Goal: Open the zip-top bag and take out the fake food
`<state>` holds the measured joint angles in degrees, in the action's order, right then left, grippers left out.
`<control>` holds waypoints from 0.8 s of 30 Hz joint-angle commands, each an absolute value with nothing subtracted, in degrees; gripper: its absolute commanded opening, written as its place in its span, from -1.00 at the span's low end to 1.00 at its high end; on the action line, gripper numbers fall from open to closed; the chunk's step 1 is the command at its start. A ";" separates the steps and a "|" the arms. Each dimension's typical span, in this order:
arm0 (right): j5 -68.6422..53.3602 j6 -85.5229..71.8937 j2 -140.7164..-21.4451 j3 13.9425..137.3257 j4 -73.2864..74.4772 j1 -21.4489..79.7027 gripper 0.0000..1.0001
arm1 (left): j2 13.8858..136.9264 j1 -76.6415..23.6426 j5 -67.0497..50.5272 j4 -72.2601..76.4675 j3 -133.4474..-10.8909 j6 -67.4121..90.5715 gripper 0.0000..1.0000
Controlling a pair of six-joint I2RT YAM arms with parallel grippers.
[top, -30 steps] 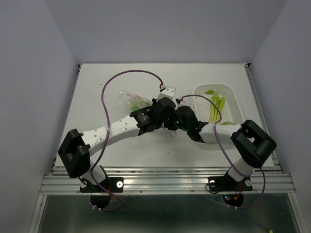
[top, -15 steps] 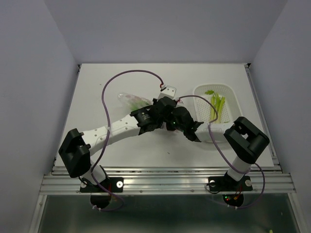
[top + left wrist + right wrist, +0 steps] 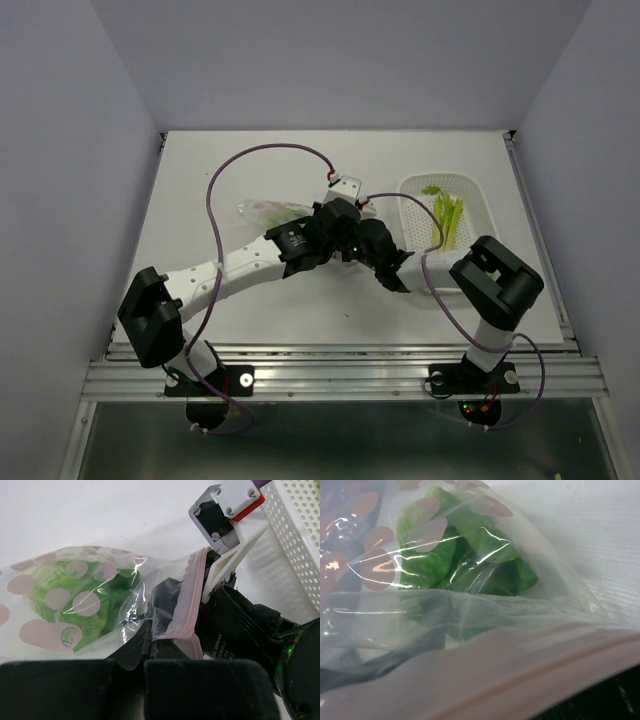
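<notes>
The zip-top bag [image 3: 100, 580] is clear with pink dots and lies left of centre [image 3: 268, 211]. Its pink zip strip [image 3: 189, 600] stands open at the mouth. A bright green leafy piece of fake food [image 3: 50, 600] sits inside the bag [image 3: 465, 555]. My left gripper [image 3: 148, 639] is shut on the near lip of the bag beside the strip. The right gripper [image 3: 362, 238] is pressed up against the bag mouth. One dark finger [image 3: 167, 597] of it shows through the plastic. The zip strip [image 3: 520, 675] covers its jaws in the right wrist view.
A white perforated tray [image 3: 484, 205] stands at the right, holding thin yellow-green stalks [image 3: 446, 218] and a small green leaf [image 3: 431, 190]. Its wall [image 3: 300, 535] is close behind the right gripper. Purple cables loop above both arms. Grey walls enclose the table.
The right arm has swung left and pushed its gripper further toward the bag mouth. The bag has slid slightly left. The left gripper has kept its grip.
</notes>
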<state>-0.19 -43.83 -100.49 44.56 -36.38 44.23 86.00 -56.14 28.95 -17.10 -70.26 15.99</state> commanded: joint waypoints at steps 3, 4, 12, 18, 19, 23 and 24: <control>-4.66 -43.07 -101.86 44.65 -54.74 44.91 0.12 | 83.85 -56.60 26.46 -15.12 -70.23 17.40 -1.00; -5.09 -43.07 -101.95 44.39 -56.50 44.91 0.12 | 83.85 -56.69 26.37 -15.03 -70.14 17.49 -1.00; -8.70 -45.70 -105.81 44.56 -64.25 44.91 0.15 | 83.58 -56.69 24.96 -14.68 -69.79 17.49 -1.00; -8.44 -46.85 -109.24 45.97 -68.72 44.91 0.23 | 83.32 -56.86 22.68 -13.89 -69.35 16.96 -1.00; -8.44 -46.93 -110.29 45.97 -70.91 44.91 0.28 | 83.32 -56.87 22.50 -13.71 -69.35 16.96 -1.00; -9.14 -47.55 -112.93 46.49 -75.92 44.91 0.27 | 83.50 -57.13 21.53 -13.62 -69.08 16.96 -1.00; -9.92 -47.90 -113.46 46.58 -77.16 44.91 0.27 | 83.50 -57.04 20.84 -13.45 -69.00 16.96 -1.00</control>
<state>-6.85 -47.66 -112.46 43.57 -64.23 43.86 84.64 -56.14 25.85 -17.39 -69.71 15.97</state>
